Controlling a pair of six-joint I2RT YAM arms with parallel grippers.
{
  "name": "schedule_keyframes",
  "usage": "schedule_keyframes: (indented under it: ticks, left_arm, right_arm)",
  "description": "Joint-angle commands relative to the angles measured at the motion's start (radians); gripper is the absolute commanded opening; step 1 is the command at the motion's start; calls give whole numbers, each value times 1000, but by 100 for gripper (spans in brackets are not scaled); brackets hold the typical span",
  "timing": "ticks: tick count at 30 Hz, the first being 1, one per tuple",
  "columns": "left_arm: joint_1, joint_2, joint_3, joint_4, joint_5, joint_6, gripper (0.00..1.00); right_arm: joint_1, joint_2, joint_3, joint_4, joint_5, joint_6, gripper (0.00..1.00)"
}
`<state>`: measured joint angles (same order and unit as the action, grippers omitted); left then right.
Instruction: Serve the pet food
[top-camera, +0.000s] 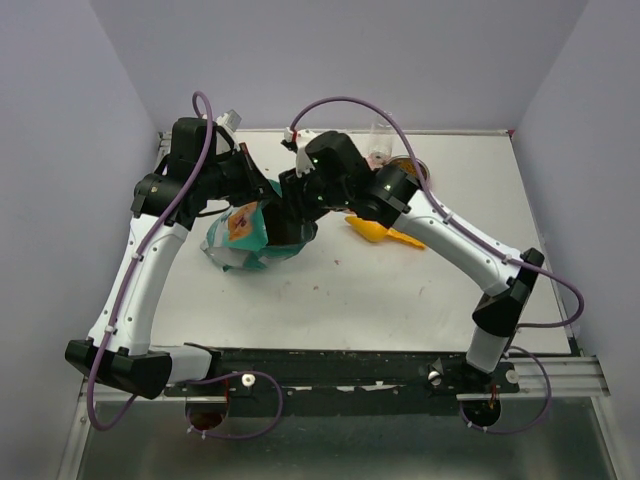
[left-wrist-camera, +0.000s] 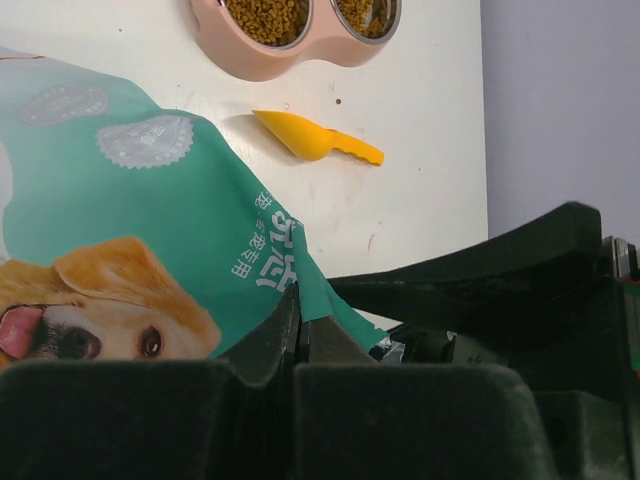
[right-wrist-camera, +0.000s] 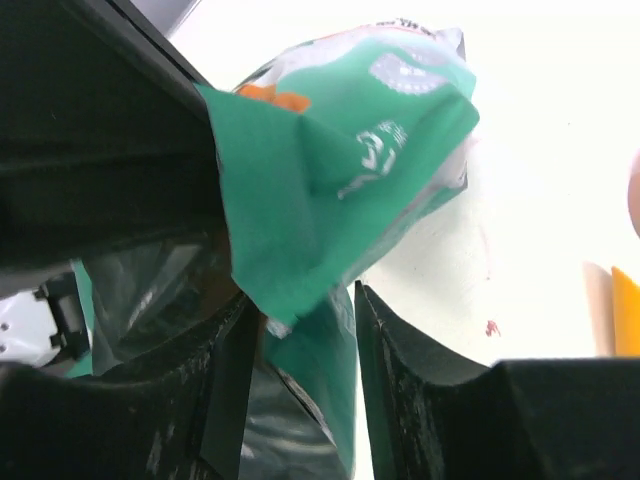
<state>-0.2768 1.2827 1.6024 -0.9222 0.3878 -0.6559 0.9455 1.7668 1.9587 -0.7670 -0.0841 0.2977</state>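
Brown pet food (left-wrist-camera: 266, 16) fills both cups of a pink double bowl (left-wrist-camera: 262, 62) at the top of the left wrist view. A teal bag (top-camera: 243, 240) with a dog picture stands between the arms. My left gripper (left-wrist-camera: 298, 312) is shut on the bag's (left-wrist-camera: 150, 220) top edge. My right gripper (right-wrist-camera: 310, 310) stands open around another fold of the bag's (right-wrist-camera: 330, 170) mouth, the teal film lying between its fingers (right-wrist-camera: 400, 350). In the overhead view both grippers, left (top-camera: 262, 205) and right (top-camera: 290, 222), meet at the bag's top.
An orange scoop (top-camera: 380, 232) lies on the white table right of the bag, also seen as the scoop (left-wrist-camera: 312, 140) below the bowl. The bowl (top-camera: 408, 165) sits at the back, partly hidden by the right arm. Grey walls close three sides.
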Motion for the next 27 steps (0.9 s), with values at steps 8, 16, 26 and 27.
schedule_keyframes:
  ticks: [8,16,26,27]
  left_arm:
    - [-1,-72,82,45,79,12,0]
    - [-9,-111,68,91,160,12,0]
    - [-194,-16,329,-63,13,4,0]
    - [-196,-16,320,-60,19,13,0]
  right_arm:
    - [161,162,243,-198,635,72,4]
    - [161,117,317,-225,632,207,1]
    - [99,165,522,-431,586,475,1]
    - [90,154,505,-425,584,478,1]
